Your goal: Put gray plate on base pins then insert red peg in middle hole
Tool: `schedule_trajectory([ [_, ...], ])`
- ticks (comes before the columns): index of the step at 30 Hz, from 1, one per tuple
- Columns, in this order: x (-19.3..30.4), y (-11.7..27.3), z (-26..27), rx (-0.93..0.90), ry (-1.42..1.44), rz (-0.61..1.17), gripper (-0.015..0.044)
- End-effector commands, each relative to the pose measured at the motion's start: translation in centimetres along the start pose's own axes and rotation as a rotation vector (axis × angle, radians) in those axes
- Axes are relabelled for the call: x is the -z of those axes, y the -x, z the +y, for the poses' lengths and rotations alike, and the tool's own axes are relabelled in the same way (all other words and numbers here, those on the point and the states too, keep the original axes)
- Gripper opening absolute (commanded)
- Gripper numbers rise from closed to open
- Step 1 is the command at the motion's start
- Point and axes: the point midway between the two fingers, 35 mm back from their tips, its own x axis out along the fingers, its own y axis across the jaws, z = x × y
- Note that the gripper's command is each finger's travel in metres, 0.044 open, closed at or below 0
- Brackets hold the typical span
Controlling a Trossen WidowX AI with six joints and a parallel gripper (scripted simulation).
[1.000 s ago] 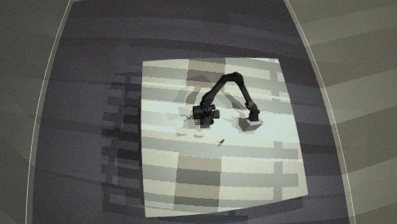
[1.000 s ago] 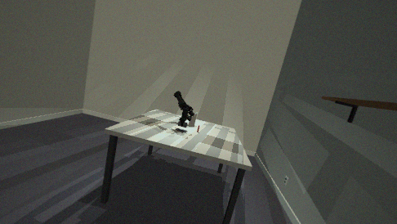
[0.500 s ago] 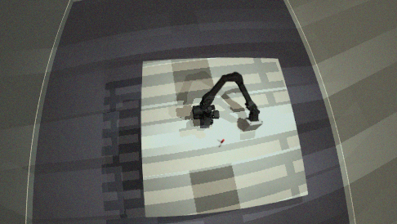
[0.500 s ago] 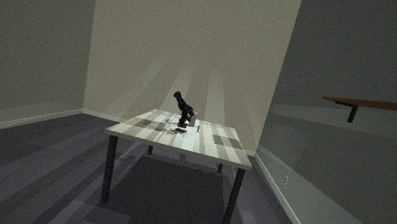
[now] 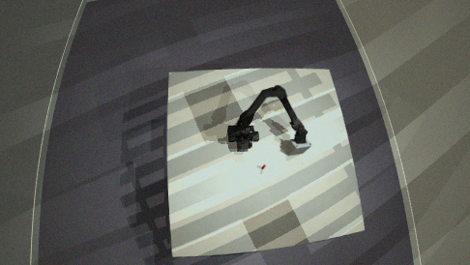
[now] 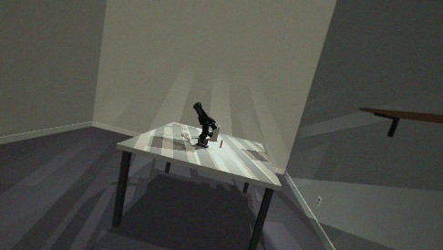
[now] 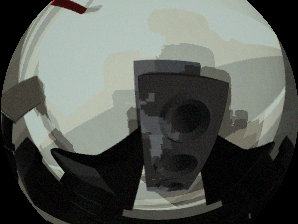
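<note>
My gripper (image 7: 171, 127) (image 5: 300, 140) (image 6: 212, 134) is shut on the gray plate (image 7: 152, 86) (image 6: 216, 134) (image 5: 304, 145). In the wrist view the plate stands between the black fingers, its face with several round holes toward the camera. In the exterior view it looks upright. The red peg (image 5: 263, 166) (image 6: 221, 143) (image 7: 69, 6) stands on the table apart from the plate; it looks upright in the exterior view. A bluish-gray surface shows behind the plate's top edge in the wrist view; whether it is the base or a shadow I cannot tell. The base and its pins cannot be made out.
The striped white table (image 5: 208, 208) (image 6: 237, 171) carries the arm's black foot (image 5: 243, 136), right of the gripper in the top view. A brownish-gray shape (image 7: 23, 100) lies at the wrist view's left edge, unclear what. Shadows cross the table. A brown shelf (image 6: 410, 114) hangs at the far right.
</note>
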Motion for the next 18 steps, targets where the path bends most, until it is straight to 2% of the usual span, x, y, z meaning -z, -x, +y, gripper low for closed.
schedule_trajectory([
  [1, -0.01, -0.81, 0.09, -0.002, 0.007, 0.006, 0.0000],
  [12, 0.03, -0.75, 0.03, -0.001, 0.000, 0.001, 0.0000],
  [18, 0.03, -0.75, 0.03, -0.001, 0.000, 0.001, 0.0157],
])
